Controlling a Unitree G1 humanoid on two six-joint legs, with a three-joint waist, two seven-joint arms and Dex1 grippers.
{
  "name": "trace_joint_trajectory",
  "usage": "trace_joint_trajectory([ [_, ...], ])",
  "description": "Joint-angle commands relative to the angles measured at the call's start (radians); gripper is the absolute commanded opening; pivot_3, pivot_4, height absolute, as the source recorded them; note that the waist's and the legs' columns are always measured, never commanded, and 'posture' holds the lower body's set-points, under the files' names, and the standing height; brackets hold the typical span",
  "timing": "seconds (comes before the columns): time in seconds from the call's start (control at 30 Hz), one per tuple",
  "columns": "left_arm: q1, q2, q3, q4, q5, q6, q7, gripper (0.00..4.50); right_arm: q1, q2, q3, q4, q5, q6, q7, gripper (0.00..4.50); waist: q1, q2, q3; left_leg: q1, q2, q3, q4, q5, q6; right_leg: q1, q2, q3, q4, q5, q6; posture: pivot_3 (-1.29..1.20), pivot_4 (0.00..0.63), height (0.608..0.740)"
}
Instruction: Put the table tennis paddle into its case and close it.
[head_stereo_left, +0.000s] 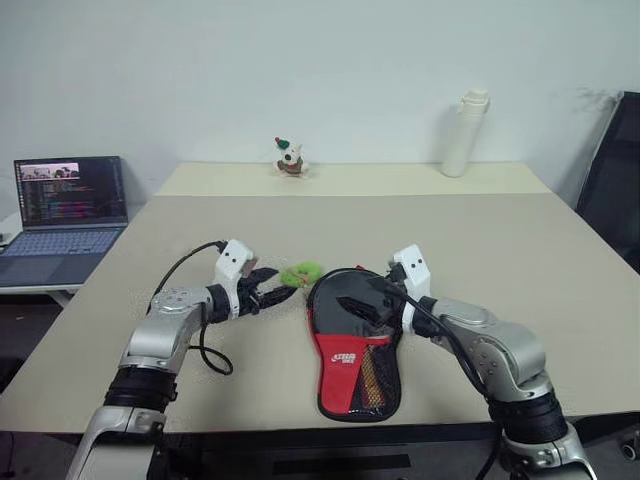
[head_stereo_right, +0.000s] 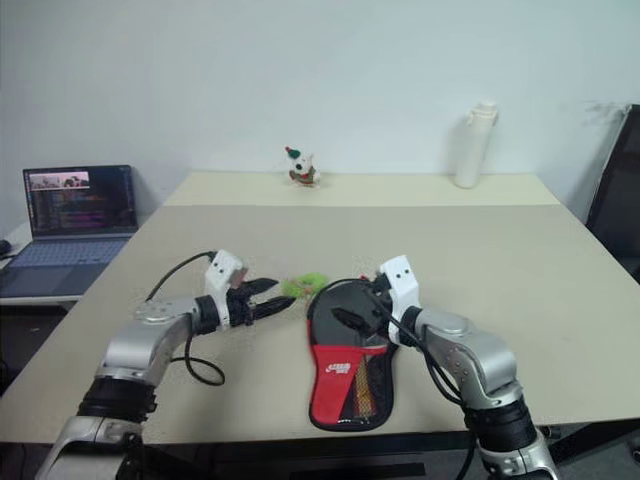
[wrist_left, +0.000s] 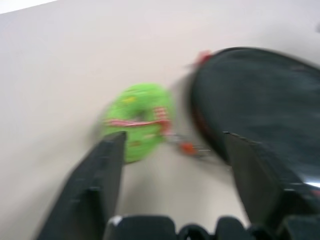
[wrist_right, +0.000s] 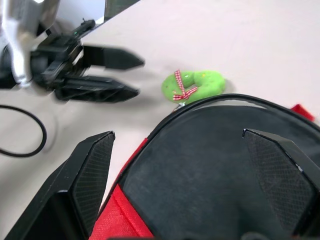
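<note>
On the table, the case lies between the wide-jawed left gripper and the wide-jawed right gripper, neither holding anything.

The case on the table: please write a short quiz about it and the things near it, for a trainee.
1. True or false: the left gripper is shut on the case.
2. Which thing lies between the left gripper and the round end of the case?
A. a white bottle
B. a small green ring toy
C. a laptop
3. Fill the gap: the right gripper hovers with open jaws over the ____ end of the case.

Key
1. False: its jaws are open and hold nothing.
2. B, the green ring toy.
3. round
</note>
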Motion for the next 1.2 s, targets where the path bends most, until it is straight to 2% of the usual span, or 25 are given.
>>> trace_joint_trajectory([
  [0.03,-0.079,-0.034,0.011,0.089,0.04,-0.034,0.069,4.48,-0.004,0.001,0.006,-0.01,-0.021,-0.031,-0.006,4.5,0.0,0.0,0.0,0.0,0.0,0.0,0.0,0.0,0.0,0.0,0.0,0.0,0.0,0.0,0.0,0.0,0.15,0.74],
  [0.13,-0.147,-0.071,0.005,0.219,0.076,-0.049,0.114,4.48,0.0,0.008,0.01,-0.003,-0.034,-0.034,-0.013,4.5,-0.001,0.0,0.0,0.0,0.0,0.0,0.0,0.0,0.0,0.0,0.0,-0.002,0.001,0.0,0.0,0.0,0.15,0.74],
  [0.5,-0.36,-0.174,-0.009,0.709,0.17,-0.16,0.115,4.48,0.001,0.038,0.012,-0.004,-0.057,-0.032,-0.035,4.5,-0.004,0.0,0.0,0.0,0.0,0.0,0.0,0.0,0.0,0.0,0.001,-0.003,0.001,0.001,-0.001,0.0,0.15,0.74],
  [0.83,-0.348,-0.197,0.004,0.761,0.199,-0.214,0.086,4.48,-0.014,0.073,0.044,0.043,-0.12,-0.079,-0.065,4.5,-0.004,-0.001,0.0,0.002,0.0,0.0,0.001,0.0,0.0,0.001,0.001,-0.002,0.003,0.0,0.0,0.0,0.15,0.74],
  [0.93,-0.337,-0.201,0.009,0.746,0.196,-0.212,0.085,3.91,-0.022,0.098,0.057,0.091,-0.135,-0.108,-0.06,4.5,-0.004,-0.001,0.0,0.002,0.0,0.0,0.001,0.0,0.0,0.001,0.001,-0.002,0.003,0.0,0.0,0.0,0.15,0.74],
  [1.2,-0.314,-0.208,0.02,0.699,0.191,-0.195,0.064,1.07,-0.022,0.127,0.1,0.255,-0.196,-0.154,-0.045,4.5,-0.004,-0.002,-0.001,0.003,0.0,0.0,0.001,0.0,0.0,0.001,0.0,-0.002,0.004,0.001,-0.002,0.0,0.15,0.74],
])
